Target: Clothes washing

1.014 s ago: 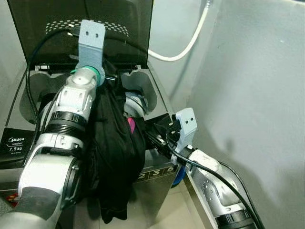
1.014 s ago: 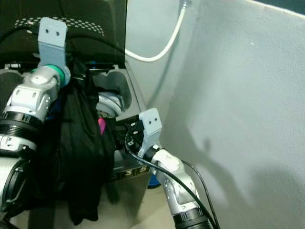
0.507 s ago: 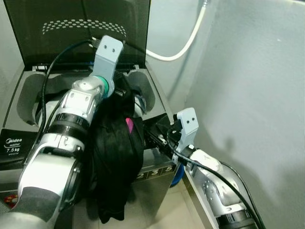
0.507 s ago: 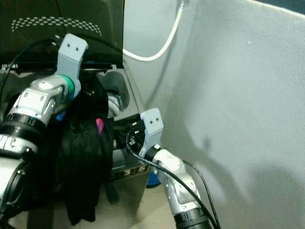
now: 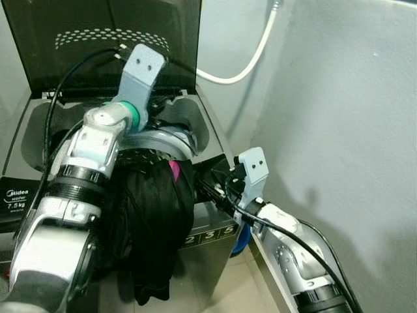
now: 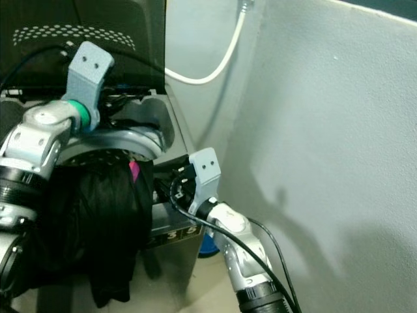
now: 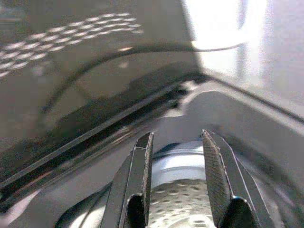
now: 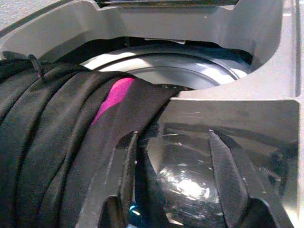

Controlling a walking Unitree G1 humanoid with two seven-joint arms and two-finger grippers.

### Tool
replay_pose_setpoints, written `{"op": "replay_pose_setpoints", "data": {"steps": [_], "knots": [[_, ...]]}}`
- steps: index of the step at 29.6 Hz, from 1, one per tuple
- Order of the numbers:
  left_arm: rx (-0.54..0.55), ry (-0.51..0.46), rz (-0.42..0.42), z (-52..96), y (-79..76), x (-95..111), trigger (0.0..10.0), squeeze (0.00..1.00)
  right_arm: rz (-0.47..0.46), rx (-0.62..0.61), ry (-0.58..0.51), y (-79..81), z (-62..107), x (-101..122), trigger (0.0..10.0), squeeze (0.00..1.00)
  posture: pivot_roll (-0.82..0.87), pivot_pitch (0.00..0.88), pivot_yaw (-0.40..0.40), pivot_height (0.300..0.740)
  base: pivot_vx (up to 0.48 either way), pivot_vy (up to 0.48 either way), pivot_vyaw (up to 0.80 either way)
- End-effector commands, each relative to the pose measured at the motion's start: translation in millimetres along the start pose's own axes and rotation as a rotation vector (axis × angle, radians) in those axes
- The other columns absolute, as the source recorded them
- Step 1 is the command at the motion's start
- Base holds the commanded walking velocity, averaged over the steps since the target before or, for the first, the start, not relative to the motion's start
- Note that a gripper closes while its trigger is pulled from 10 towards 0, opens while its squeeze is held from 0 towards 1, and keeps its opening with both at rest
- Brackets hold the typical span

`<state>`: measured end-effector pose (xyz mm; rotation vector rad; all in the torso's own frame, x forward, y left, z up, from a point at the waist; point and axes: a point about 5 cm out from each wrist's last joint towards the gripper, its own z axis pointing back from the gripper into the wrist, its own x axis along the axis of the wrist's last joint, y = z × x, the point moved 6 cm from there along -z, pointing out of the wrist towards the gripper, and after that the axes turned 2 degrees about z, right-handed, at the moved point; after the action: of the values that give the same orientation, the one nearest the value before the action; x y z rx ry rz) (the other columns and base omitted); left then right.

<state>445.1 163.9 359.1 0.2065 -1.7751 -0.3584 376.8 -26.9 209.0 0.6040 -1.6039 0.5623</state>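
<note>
Black clothes (image 5: 153, 222) draped over washer (image 5: 208, 231) rim (drum mostly hidden), left end effector (image 7: 175, 156) empty

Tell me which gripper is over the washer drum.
The left gripper, jaws open above the drum; the right gripper sits at the washer's front edge beside the black clothes.

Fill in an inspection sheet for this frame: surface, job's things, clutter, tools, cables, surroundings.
Surface: grey top-loading washing machine, dark lid raised.
Job's things: black garment bundle with a pink patch draped over the front rim, hanging outside; perforated steel drum open.
Clutter: blue object on the floor, unidentifiable.
Tools: left tool open over the drum, holding nothing; right tool open beside the bundle.
Cables: black cables along both arms.
Surroundings: white hose, grey wall.
</note>
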Motion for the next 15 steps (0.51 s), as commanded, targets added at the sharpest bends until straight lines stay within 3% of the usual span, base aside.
{"op": "replay_pose_setpoints", "data": {"steps": [1, 3, 4, 6, 8, 11, 14, 15], "knots": [[0.017, -0.014, 0.005, 3.9, 0.9, 4, 10.0, 0.00, -0.011, 0.016, 0.003, 3.0, 0.3, -1, 10.0, 1.00, 0.02, 0.074, -0.051, 0.740, 0.000, 0.000, 0.00], [-0.001, -0.088, 0.057, 26.8, 3.4, 7, 10.0, 0.00, -0.042, 0.078, -0.046, 15.5, -2.3, 12, 10.0, 1.00, 0.03, 0.075, -0.061, 0.740, 0.000, 0.000, 0.00], [-0.001, -0.088, 0.057, 26.8, 3.4, 7, 10.0, 0.00, -0.042, 0.078, -0.046, 15.5, -2.3, 12, 10.0, 1.00, 0.03, 0.075, -0.061, 0.740, 0.000, 0.000, 0.00], [0.001, -0.153, 0.075, 46.0, 12.3, 13, 10.0, 0.00, -0.067, 0.137, -0.098, 27.8, -5.7, 28, 10.0, 1.00, 0.03, 0.073, -0.067, 0.740, 0.000, 0.000, 0.00], [0.011, -0.174, 0.073, 51.6, 16.7, 15, 10.0, 0.00, -0.074, 0.157, -0.114, 32.0, -6.9, 33, 10.0, 1.00, 0.03, 0.073, -0.067, 0.740, 0.000, 0.000, 0.00], [0.009, -0.170, 0.062, 60.4, 22.2, 12, 10.0, 0.00, -0.071, 0.205, -0.133, 41.6, -9.8, 41, 10.0, 1.00, 0.04, 0.071, -0.078, 0.740, 0.000, 0.000, 0.00], [-0.020, -0.130, 0.003, 83.8, 36.9, -8, 10.0, 0.00, -0.051, 0.349, -0.166, 73.7, -19.3, 56, 10.0, 1.00, 0.05, 0.069, -0.098, 0.740, 0.000, 0.000, 0.00], [-0.020, -0.130, 0.003, 83.8, 36.9, -8, 10.0, 0.00, -0.051, 0.349, -0.166, 73.7, -19.3, 56, 10.0, 1.00, 0.05, 0.069, -0.098, 0.740, 0.000, 0.000, 0.00]]}}
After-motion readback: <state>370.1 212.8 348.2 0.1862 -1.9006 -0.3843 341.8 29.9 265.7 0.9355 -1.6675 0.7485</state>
